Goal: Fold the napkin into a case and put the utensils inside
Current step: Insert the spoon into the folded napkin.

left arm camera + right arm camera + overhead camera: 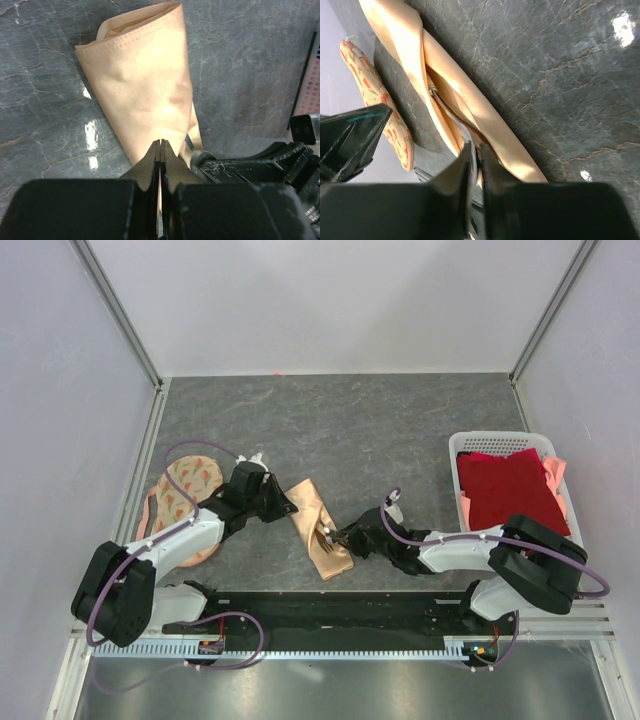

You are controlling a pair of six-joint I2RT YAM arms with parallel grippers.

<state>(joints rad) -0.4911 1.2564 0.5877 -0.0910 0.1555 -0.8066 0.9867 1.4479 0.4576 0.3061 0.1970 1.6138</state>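
Note:
The peach-orange napkin (pixel 318 530) lies folded into a narrow case (pixel 142 75) in the middle of the table. My left gripper (pixel 290 507) is at its upper left end. In the left wrist view its jaws (pixel 160 142) are pressed together above the cloth, and pale cloth shows in the slit. My right gripper (pixel 335 537) is at the case's right side. Its jaws (pixel 476 147) stand barely apart around the silver handle of the utensil (pixel 445 107), which runs into the fold of the napkin (pixel 485 120). A thin dark stick (pixel 188 142) pokes out beside the cloth.
A round cream cloth with orange print (pixel 180 495) lies under the left arm, also seen as the printed cloth (pixel 375 95). A white lattice basket (pixel 490 437) at the right holds a dark red cloth (pixel 510 490). Metal rails border the table on the left and right.

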